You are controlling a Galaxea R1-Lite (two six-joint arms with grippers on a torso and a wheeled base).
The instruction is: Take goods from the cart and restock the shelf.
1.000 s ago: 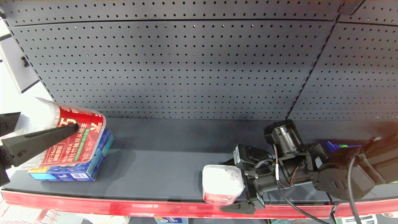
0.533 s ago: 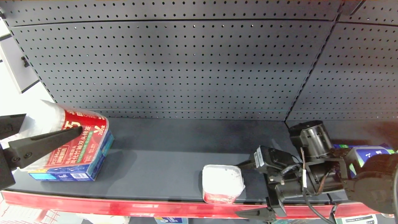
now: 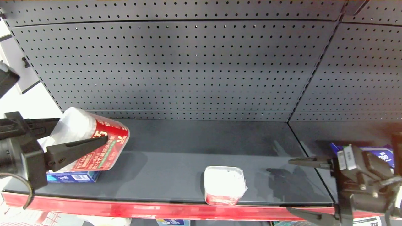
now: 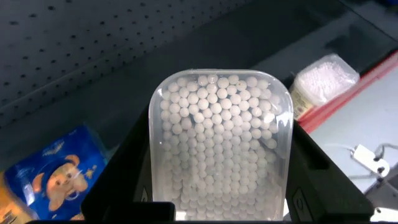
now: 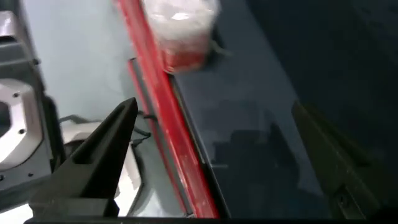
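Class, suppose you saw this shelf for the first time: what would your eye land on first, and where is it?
The red-labelled tub of cotton swabs stands out first, held in the left gripper and tilted over a blue box at the left end of the shelf. Next comes a second tub standing by the red front edge near the middle, with the open right gripper off to its right, apart from it.
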